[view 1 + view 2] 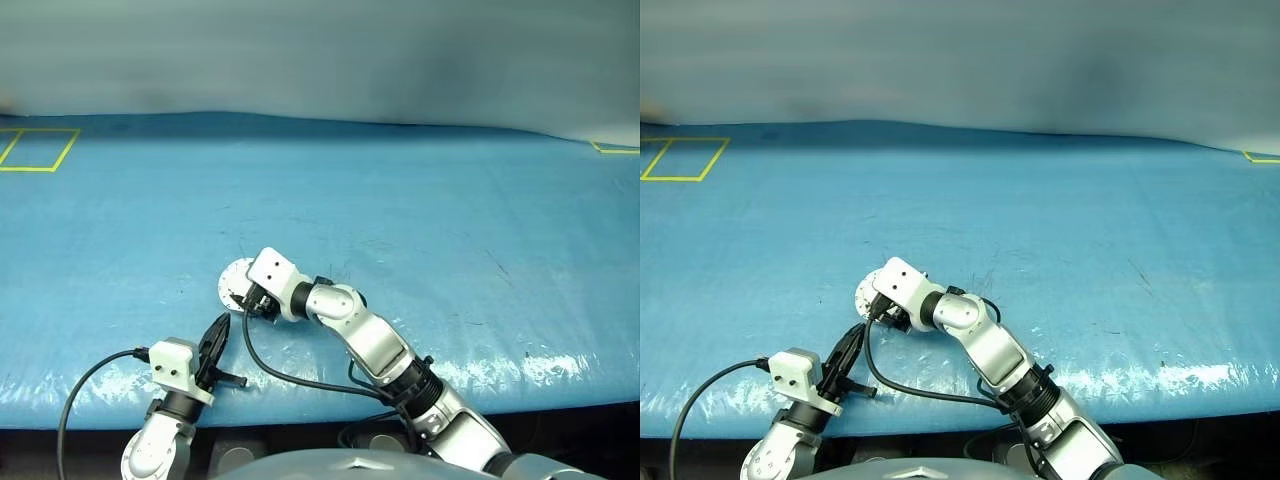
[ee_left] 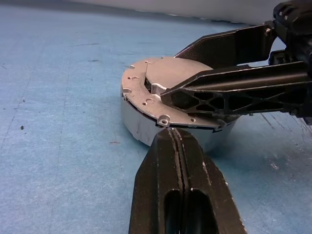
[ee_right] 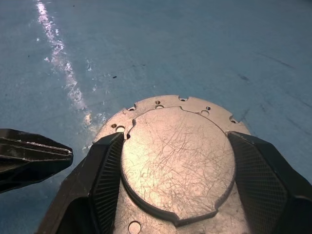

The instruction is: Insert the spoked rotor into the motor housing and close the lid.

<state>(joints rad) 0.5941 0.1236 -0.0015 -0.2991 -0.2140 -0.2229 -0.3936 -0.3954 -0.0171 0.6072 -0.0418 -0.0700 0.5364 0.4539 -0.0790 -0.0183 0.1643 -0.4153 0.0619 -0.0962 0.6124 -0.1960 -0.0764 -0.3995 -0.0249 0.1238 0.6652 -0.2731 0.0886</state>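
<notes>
Right claw point(image 3: 170, 185): jaws spread wide over the lid point(image 3: 178, 158), one finger point(image 3: 105, 180) at either edge of the raised centre disc. The pads sit at the disc's rim; whether they press it or only bracket it cannot be told for certain.
Left claw point(image 2: 176, 141): fingers fully closed together, nothing between them. The tip points at the near rim of the motor housing point(image 2: 141, 126) and lies just beside the lid's edge, possibly touching it.
Lid: lying flat down on the housing, smooth scratched outer face up, small holes and notches around its flange.
Motor housing: squat silver-grey round body standing on the bench point(image 1: 450, 230), near the front edge, a little left of centre in the head view; largely covered there by the right wrist.
Relative position: in the head view the left claw lies at about 7 o'clock from the housing, the right arm comes in from about 4 o'clock.
Bench: blue covering, with yellow taped outlines point(image 1: 35, 150) at the far left corner.
</notes>
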